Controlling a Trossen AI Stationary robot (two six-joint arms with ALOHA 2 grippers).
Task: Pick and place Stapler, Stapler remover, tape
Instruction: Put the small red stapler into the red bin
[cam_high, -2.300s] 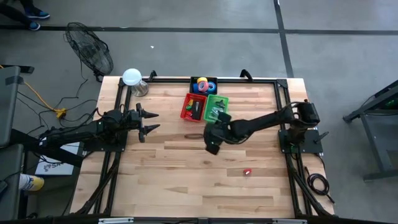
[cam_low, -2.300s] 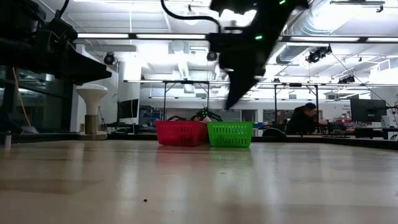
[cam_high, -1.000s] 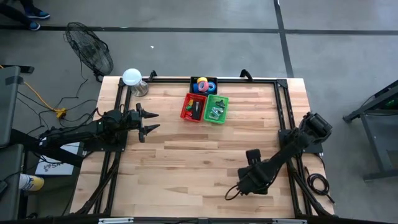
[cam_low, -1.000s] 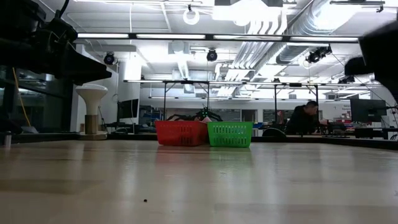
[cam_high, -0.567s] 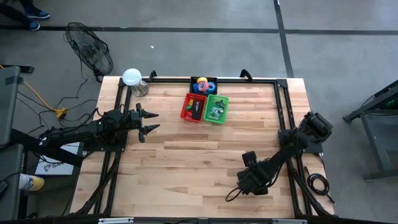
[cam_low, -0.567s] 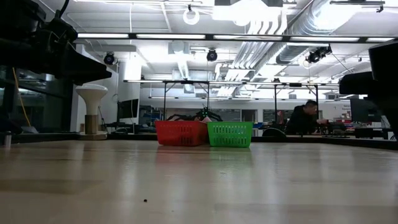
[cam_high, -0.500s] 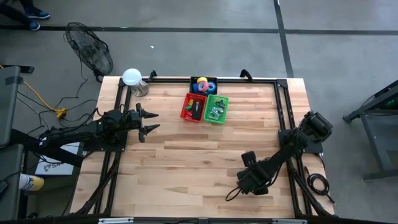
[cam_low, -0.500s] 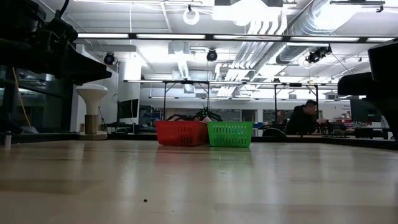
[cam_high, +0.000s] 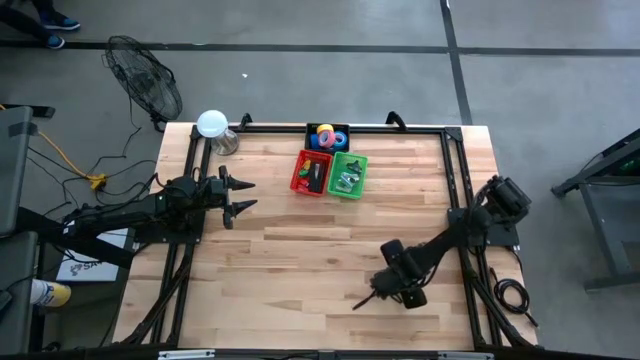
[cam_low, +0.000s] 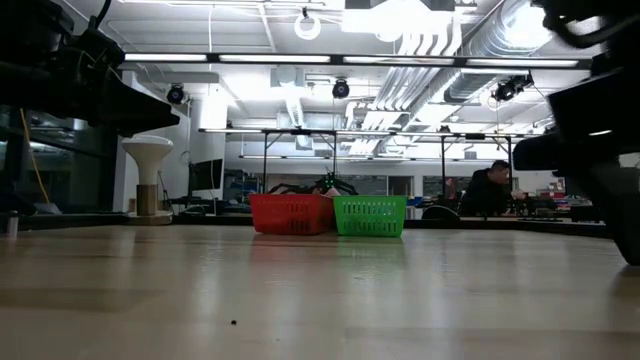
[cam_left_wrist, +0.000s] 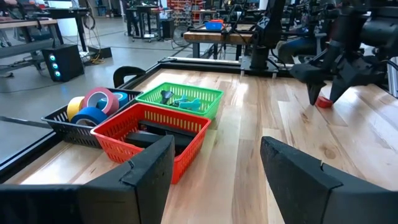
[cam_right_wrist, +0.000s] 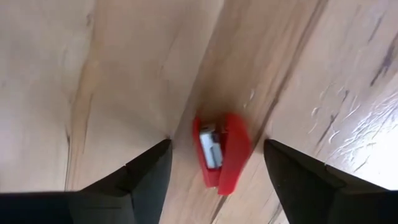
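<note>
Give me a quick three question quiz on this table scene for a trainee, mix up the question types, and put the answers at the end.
1. True or false: the right gripper is open directly above the small red stapler remover.
2. Multiple choice: the tape rolls lie in which basket? A) red B) green C) black
3. Fill in: the black stapler lies in the ____ basket.

Key:
1. True; the remover lies on the bare wooden table, not yet gripped.
2. C; the black basket is behind the red one.
3. Red, next to the green basket. The left gripper waits, open.

Red stapler remover (cam_right_wrist: 221, 154) — pale wood table (cam_right_wrist: 112, 68)
</note>
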